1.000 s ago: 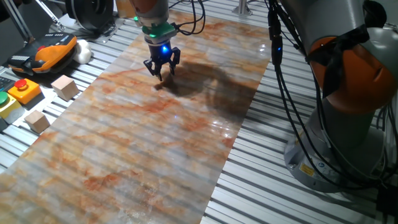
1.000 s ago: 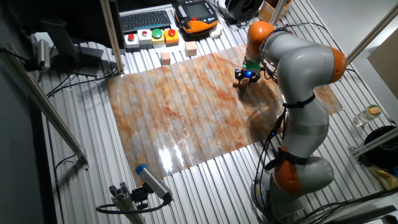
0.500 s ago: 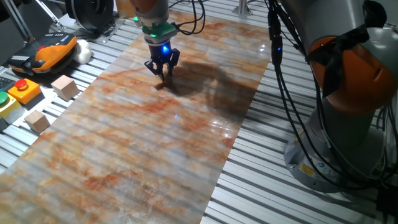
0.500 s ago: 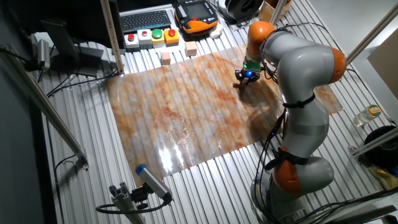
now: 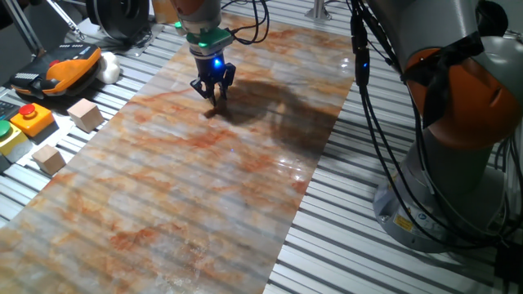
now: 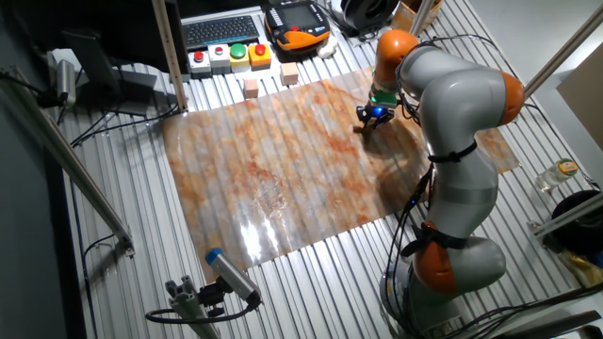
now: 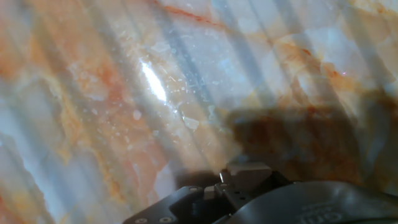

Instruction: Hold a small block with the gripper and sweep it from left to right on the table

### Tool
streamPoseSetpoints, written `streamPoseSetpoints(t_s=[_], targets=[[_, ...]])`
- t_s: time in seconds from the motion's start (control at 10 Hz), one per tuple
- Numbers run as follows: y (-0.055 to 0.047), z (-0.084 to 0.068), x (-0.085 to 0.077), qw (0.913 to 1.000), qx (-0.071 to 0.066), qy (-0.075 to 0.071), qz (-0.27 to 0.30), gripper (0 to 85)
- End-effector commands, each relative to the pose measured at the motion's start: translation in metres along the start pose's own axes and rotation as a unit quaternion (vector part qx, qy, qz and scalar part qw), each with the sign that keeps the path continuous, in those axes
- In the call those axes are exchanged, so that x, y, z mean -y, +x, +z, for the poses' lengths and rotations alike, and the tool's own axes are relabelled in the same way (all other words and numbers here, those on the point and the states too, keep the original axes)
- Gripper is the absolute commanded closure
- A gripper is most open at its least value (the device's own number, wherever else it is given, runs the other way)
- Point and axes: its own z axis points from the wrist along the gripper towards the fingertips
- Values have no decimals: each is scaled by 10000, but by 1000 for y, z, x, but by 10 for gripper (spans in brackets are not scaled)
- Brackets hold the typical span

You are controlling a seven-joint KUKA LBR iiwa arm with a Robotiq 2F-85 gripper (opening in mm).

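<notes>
My gripper stands upright at the far end of the marbled orange, brown and grey sheet, fingertips down on it, a blue light lit above them. The fingers are drawn close together on the small block, a tiny tan speck between the tips. In the other fixed view the gripper is at the sheet's far right part; the block is too small to see there. The hand view shows only the sheet and a dark piece of the hand's body; the block is hidden.
Two larger pale wooden cubes lie on the ribbed metal table left of the sheet. A button box and an orange pendant sit beyond them. The robot's base and cables stand at the right.
The fingers have drawn closer together around the small block. The hand has stayed in about the same place.
</notes>
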Motion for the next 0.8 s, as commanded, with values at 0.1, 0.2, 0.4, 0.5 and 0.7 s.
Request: streamPoseSetpoints(t_s=[0.1, 0.2, 0.4, 0.5, 0.7], targets=[[1, 1, -1, 10000, 13, 1, 0, 850], [1, 1, -1, 10000, 20, 1, 8, 850], [2, 1, -2, 10000, 34, 1, 16, 850], [3, 1, -3, 10000, 34, 1, 24, 850], [4, 0, -4, 10000, 34, 0, 39, 850]])
